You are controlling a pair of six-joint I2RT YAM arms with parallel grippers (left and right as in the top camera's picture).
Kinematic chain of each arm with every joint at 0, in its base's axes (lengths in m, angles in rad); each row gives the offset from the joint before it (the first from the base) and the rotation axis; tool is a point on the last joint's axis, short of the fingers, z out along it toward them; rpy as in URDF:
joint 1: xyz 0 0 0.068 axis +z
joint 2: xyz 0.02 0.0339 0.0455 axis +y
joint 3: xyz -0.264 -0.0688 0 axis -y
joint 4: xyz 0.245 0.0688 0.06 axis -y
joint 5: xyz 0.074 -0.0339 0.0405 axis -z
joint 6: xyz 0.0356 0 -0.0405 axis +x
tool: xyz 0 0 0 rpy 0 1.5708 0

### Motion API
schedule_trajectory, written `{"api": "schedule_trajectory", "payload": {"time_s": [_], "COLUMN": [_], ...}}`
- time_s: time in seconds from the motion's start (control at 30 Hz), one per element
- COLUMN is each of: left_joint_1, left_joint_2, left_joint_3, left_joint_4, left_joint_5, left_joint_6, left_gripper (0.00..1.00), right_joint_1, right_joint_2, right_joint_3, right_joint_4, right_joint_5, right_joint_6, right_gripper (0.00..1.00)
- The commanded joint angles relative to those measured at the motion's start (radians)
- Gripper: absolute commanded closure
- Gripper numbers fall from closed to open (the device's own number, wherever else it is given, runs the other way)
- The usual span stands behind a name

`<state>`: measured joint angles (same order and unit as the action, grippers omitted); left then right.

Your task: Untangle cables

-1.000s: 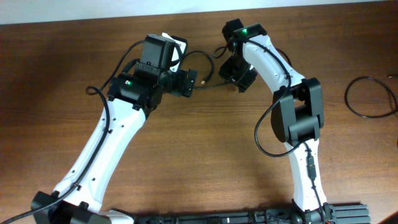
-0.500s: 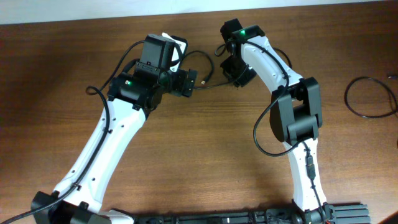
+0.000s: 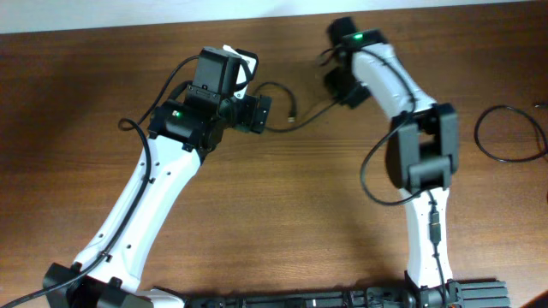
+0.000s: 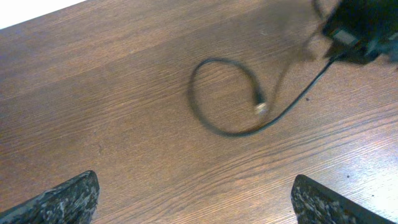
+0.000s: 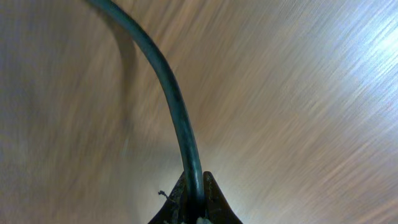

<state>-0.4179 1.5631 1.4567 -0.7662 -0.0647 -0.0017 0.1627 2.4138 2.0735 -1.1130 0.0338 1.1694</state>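
1. Two tools, two states: the right tool [image 5: 194,206] is pinched fully shut on a thin black cable [image 5: 176,102], which rises straight out of its tips.
2. Left tool [image 4: 193,190] stands wide open with nothing in it, above the table [image 3: 282,214].
3. From the right tool the cable runs leftward — its long axis lies left-right between the arms — ending in a loop [image 4: 191,98] and plug end [image 4: 260,107] just ahead of the left tool, the nearer arm.
4. A second cable [image 3: 478,135] lies looped at the table's right edge, well apart.
5. Drawing rightward drags the loop along.
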Motion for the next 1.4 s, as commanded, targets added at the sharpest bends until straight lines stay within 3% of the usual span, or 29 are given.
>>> {"api": "schedule_trajectory", "payload": {"time_s": [0.0, 0.17, 0.33, 0.7, 0.77, 0.8, 0.9, 0.93, 1.2, 1.37], "left_joint_1": [0.002, 0.002, 0.002, 0.001, 0.002, 0.002, 0.002, 0.002, 0.002, 0.002], "left_joint_2": [-0.023, -0.023, -0.023, -0.023, -0.023, -0.023, -0.023, -0.023, -0.023, -0.023], "left_joint_3": [0.004, 0.004, 0.004, 0.004, 0.004, 0.004, 0.004, 0.004, 0.004, 0.004], "left_joint_4": [0.001, 0.001, 0.001, 0.001, 0.001, 0.001, 0.001, 0.001, 0.001, 0.001], "left_joint_5": [-0.011, -0.011, -0.011, -0.011, -0.011, -0.011, -0.011, -0.011, -0.011, -0.011], "left_joint_6": [-0.013, -0.013, -0.013, -0.013, -0.013, -0.013, -0.013, -0.013, -0.013, -0.013], "left_gripper": [0.01, 0.01, 0.01, 0.01, 0.01, 0.01, 0.01, 0.01, 0.01, 0.01], "right_joint_1": [-0.143, -0.353, -0.552, -0.736, -0.741, -0.742, -0.739, -0.739, -0.739, -0.724], "right_joint_2": [0.021, 0.021, 0.021, 0.021, 0.021, 0.021, 0.018, 0.017, -0.029, -0.040], "right_joint_3": [-0.011, -0.002, 0.024, 0.036, 0.047, 0.055, 0.096, 0.116, 0.443, 0.724], "right_joint_4": [0.026, 0.086, 0.222, 0.439, 0.441, 0.440, 0.425, 0.407, 0.068, -0.199], "right_joint_5": [0.040, 0.029, -0.012, -0.026, -0.026, -0.026, -0.047, -0.050, -0.071, -0.209], "right_joint_6": [-0.089, -0.131, -0.280, -0.329, -0.329, -0.333, -0.429, -0.445, -0.676, -0.883], "right_gripper": [0.96, 0.96, 0.96, 0.94, 0.76, 0.54, 0.06, 0.00, 0.01, 0.01]}}
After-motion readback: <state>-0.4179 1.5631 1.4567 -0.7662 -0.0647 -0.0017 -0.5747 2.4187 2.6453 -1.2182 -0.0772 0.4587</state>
